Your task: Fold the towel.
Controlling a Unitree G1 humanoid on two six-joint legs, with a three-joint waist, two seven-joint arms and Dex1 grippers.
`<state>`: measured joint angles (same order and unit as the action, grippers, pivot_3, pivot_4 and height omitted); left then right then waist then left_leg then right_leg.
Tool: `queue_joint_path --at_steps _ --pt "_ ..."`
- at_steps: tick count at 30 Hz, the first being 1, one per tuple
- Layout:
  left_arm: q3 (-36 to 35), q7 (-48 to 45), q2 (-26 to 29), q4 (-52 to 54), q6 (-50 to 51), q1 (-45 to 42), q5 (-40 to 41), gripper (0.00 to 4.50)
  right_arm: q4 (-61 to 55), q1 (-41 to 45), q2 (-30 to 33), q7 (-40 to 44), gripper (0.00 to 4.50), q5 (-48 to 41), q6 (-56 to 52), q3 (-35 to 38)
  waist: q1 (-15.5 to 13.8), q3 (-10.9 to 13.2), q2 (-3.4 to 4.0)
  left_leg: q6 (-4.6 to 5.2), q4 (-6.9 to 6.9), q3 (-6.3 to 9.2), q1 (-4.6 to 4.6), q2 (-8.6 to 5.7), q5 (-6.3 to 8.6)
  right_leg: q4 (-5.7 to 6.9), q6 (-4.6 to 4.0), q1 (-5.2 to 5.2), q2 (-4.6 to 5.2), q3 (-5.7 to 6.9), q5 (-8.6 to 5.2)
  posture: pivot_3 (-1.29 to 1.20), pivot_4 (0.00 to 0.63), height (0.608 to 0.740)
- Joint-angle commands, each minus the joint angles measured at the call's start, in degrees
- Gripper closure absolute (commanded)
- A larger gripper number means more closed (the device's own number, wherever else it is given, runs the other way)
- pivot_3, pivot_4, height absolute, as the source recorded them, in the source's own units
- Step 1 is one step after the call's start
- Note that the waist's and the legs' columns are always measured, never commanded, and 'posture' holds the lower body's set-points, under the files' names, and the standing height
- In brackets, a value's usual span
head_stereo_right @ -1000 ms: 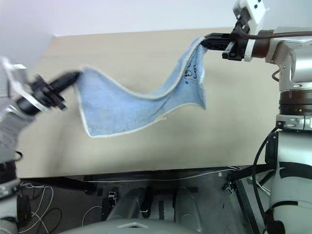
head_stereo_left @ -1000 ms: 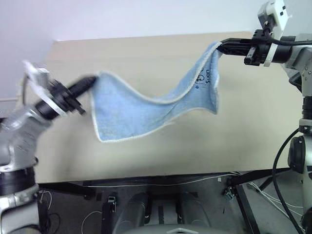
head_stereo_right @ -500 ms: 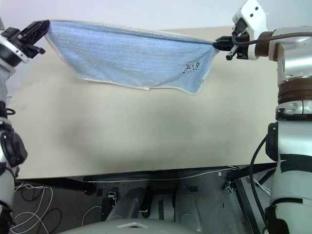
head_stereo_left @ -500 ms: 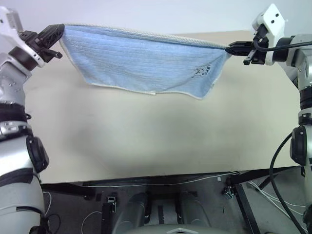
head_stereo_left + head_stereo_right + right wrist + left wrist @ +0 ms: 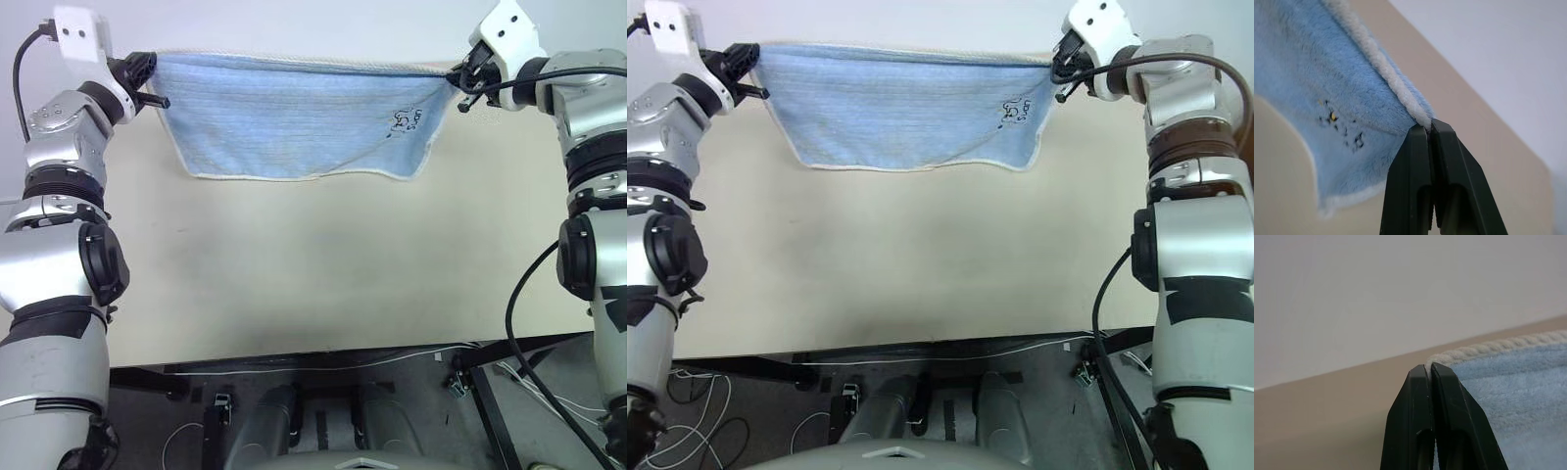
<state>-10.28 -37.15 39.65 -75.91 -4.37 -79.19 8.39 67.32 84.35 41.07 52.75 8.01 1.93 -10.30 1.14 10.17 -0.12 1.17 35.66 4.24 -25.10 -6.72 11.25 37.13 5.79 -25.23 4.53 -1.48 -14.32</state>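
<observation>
Currently left gripper [image 5: 147, 70] pinches the towel's [image 5: 294, 117] left top corner. Towel is stretched taut in the air above the beige table [image 5: 313, 264], hanging flat, dark logo [image 5: 406, 120] near its right side. Right gripper [image 5: 457, 76] is clamped on the right top corner.

A beige table [image 5: 323, 264] spans the scene from left to right, its far edge meeting a pale wall and its near edge ending above a dark floor with cables. Its surface is plain and matte. A thin white cable [image 5: 323, 366] runs along the near edge.
</observation>
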Motion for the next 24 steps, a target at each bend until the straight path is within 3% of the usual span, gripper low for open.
queue_joint_path --at_steps 1,4,8,13,17,24 --pt "-2.5 -6.6 4.6 1.0 -1.0 -2.1 0.6 4.49 -4.5 -0.9 5.5 5.5 4.50 -0.3 3.0 1.7 0.0 0.0 0.01 0.00 0.19 0.01 -0.27 0.00 0.00 0.05 0.00 -0.22 -0.01 0.02 0.00 0.00 0.150 0.740" --pt "-1.9 -20.3 7.2 2.6 1.3 0.6 1.0 4.49 -12.5 -7.7 9.6 15.2 4.50 -3.5 4.8 2.7 0.0 0.0 0.00 0.05 0.36 0.03 -0.38 0.00 0.03 0.04 0.01 -0.21 -0.01 0.09 0.00 0.00 0.150 0.740" --pt "-1.0 -35.5 11.3 5.8 4.0 7.2 1.3 4.49 -29.3 -20.5 15.7 30.3 4.50 -11.8 -6.0 5.5 0.0 0.0 0.02 0.12 0.48 0.02 -0.29 -0.02 0.06 0.09 0.06 -0.07 -0.03 0.11 -0.03 0.00 0.150 0.740" --pt "-1.6 -46.0 15.2 12.3 10.0 14.8 3.4 4.49 -42.8 -31.4 19.6 32.3 4.50 -15.8 -13.0 7.7 0.2 0.0 0.03 0.37 0.79 0.03 -0.29 0.01 0.21 0.63 0.05 -0.19 -0.01 0.06 -0.03 0.00 0.150 0.740" --pt "1.0 -54.3 19.1 23.6 11.6 29.9 2.8 4.49 -51.3 -40.3 22.0 32.7 4.50 -17.5 -16.0 8.4 0.7 0.0 0.07 0.33 0.97 0.03 -0.12 0.07 0.22 0.85 0.02 -0.06 0.00 0.02 -0.04 0.00 0.150 0.740" --pt "-3.5 -54.9 23.2 41.8 16.8 53.8 9.1 4.49 -66.8 -56.5 26.4 35.2 4.50 -24.4 -18.8 13.5 0.8 0.0 0.09 0.22 1.07 0.11 0.04 0.13 0.30 0.84 -0.05 0.17 0.07 -0.02 -0.04 0.00 0.150 0.740"
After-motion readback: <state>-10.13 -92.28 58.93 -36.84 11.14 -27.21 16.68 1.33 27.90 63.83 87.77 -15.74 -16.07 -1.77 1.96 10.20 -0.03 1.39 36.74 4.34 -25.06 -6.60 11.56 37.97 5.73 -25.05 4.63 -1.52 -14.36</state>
